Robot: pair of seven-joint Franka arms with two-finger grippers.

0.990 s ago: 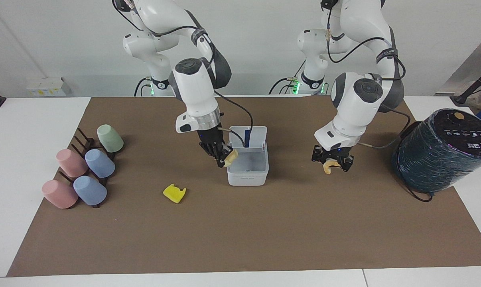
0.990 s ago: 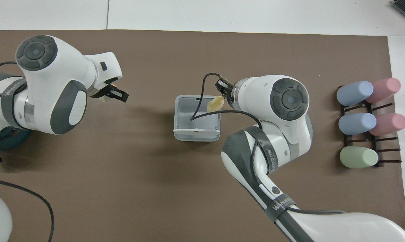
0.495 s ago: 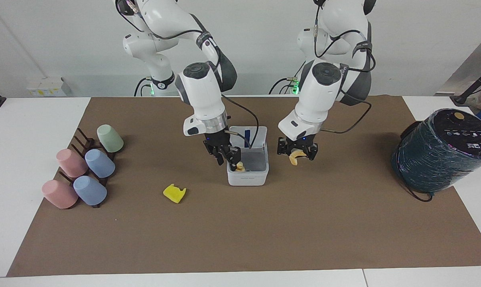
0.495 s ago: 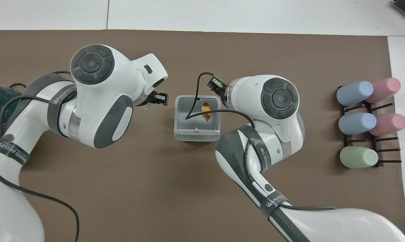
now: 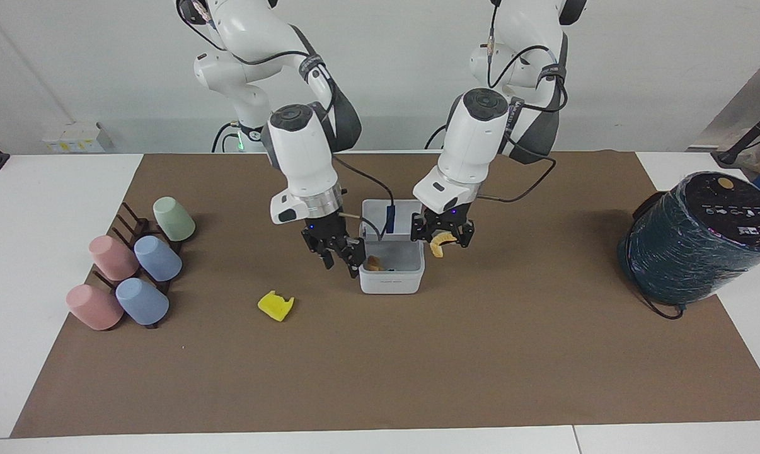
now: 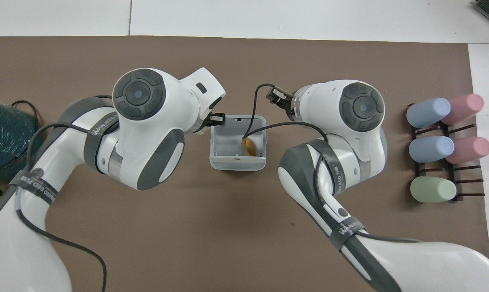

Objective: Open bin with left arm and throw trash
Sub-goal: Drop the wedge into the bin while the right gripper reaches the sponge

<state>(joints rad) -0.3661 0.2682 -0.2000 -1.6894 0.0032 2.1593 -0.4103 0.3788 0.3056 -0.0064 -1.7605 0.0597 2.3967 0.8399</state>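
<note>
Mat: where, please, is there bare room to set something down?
Bare: the wide mat strip farther from the robots than bin and yellow scrap; also between bin and cylinder. Crowded: the bin, right gripper and left gripper (holding beige scrap) at its sides.

We see a smooth, faintly glossy white plastic bin (image 5: 391,274) on a matt brown paper-like mat (image 5: 380,378), with matt pastel cups (image 5: 157,258) toward the right arm's end and a shiny film-wrapped teal cylinder (image 5: 695,243) toward the left arm's.
</note>
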